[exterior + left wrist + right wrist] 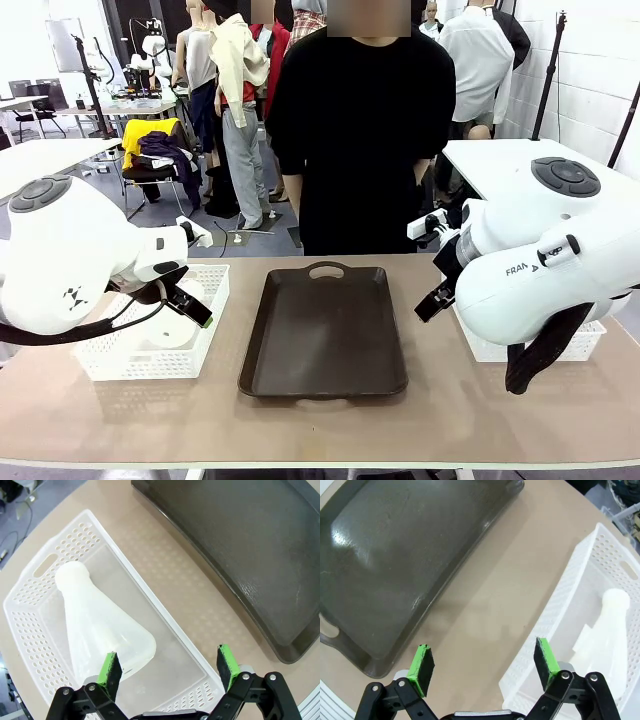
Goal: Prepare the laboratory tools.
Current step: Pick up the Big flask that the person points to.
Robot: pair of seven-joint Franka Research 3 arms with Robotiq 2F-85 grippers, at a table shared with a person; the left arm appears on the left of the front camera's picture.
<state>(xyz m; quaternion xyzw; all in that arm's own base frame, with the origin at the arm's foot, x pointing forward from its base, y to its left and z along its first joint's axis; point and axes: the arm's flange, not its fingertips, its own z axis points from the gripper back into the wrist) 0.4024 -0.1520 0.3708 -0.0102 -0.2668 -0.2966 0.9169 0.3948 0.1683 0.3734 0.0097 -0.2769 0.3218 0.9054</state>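
left claw (pixel 168 666) spread apart over the left-edge basket (pixel 60 545), flask (pixel 100 625) lying inside; right claw (pixel 484 661) apart too, above bare tabletop (pixel 490 595) beside the tray (pixel 395 555).

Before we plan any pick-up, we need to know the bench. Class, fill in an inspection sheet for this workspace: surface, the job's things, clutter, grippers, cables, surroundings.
Surface: tan table, with a dark brown tray in the middle.
Job's things: first flask in the left basket; second flask in the right basket.
Clutter: nothing seen.
Grippers: left gripper open, above the left basket beside the first flask's base; right gripper open, above the table between tray and right basket.
Cables: black cable loops under the left arm.
Surroundings: person in black stands at the far edge; other tables behind.
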